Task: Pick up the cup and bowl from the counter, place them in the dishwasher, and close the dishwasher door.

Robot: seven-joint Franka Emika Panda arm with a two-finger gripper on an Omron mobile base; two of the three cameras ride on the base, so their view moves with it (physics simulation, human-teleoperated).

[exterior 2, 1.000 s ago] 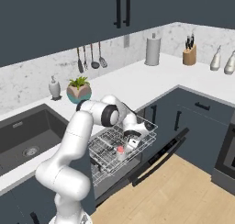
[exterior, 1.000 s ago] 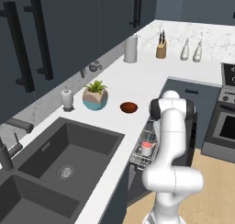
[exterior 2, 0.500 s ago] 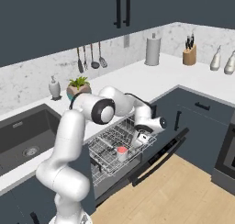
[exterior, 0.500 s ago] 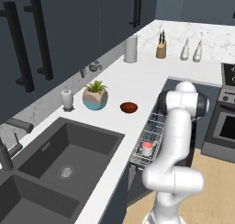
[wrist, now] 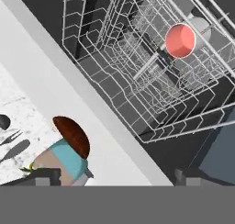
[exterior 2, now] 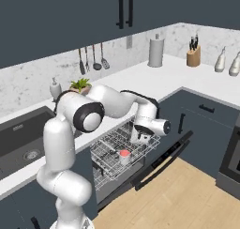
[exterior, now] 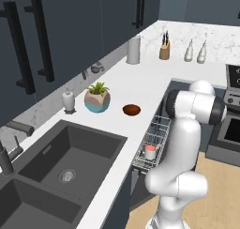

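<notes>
Gripper wide open, empty — cup in the dishwasher rack just below it — bowl on the counter.

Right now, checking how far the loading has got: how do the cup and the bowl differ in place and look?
The cup sits in the dishwasher's pulled-out wire rack; the bowl is on the counter beside the plant pot. The cup is a pale, upright cylinder with a red top; the bowl is shallow, dark reddish-brown and glossy. Both are small, round and free of the gripper.
</notes>
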